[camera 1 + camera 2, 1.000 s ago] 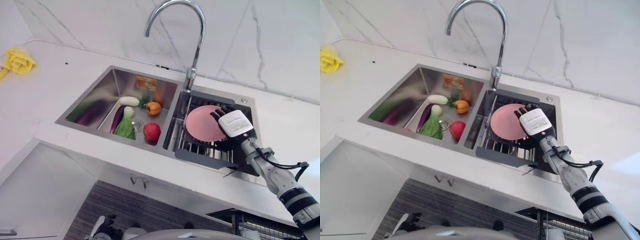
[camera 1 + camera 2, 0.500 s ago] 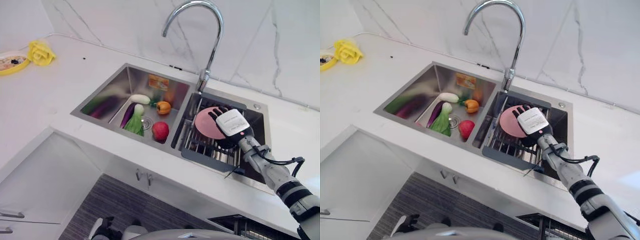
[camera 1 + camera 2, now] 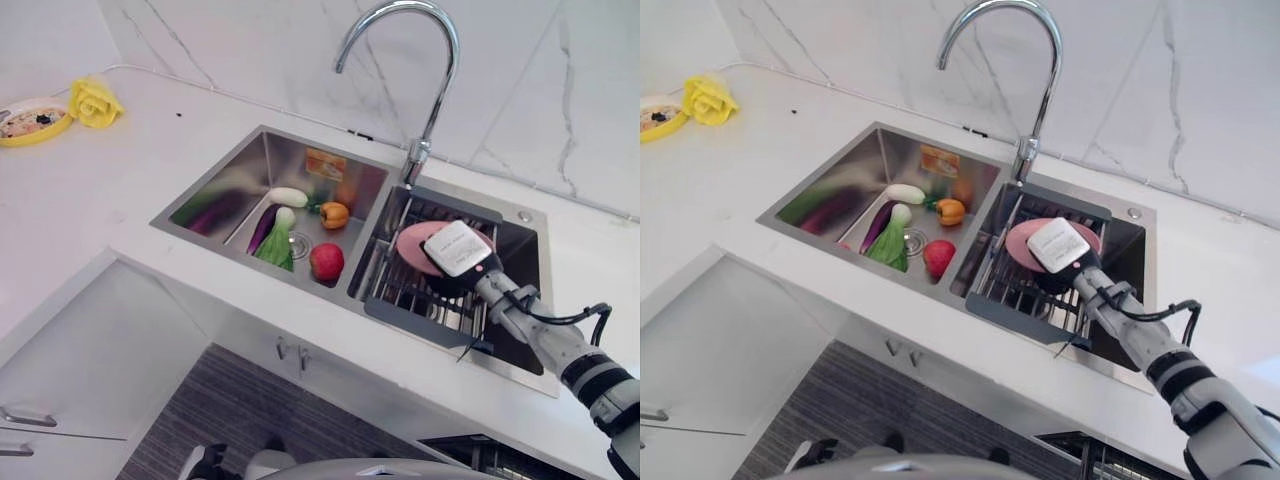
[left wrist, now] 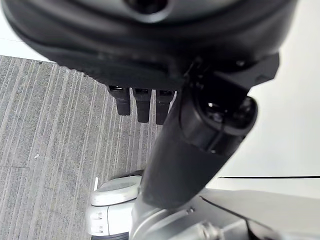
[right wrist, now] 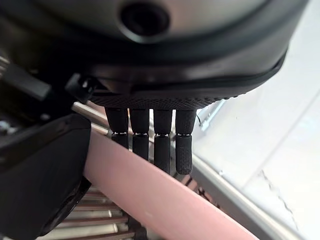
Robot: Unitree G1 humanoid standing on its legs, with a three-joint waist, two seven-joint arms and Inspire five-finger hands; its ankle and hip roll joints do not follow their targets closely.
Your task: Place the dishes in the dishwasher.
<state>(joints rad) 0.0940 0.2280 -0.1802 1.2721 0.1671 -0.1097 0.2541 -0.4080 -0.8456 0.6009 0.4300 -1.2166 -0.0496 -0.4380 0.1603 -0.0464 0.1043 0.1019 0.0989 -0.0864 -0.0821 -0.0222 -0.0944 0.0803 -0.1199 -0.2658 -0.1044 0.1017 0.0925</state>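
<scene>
While its left hand hangs relaxed, the right hand is closing on the round pink plate over the dark wire sink rack.

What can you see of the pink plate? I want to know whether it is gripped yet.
The pink plate is round, plain and matte, like plastic. It lies tilted on the dark wire rack in the sink's right basin. The right hand covers its near side, fingers over the rim and thumb beneath: still closing, not yet gripped.
</scene>
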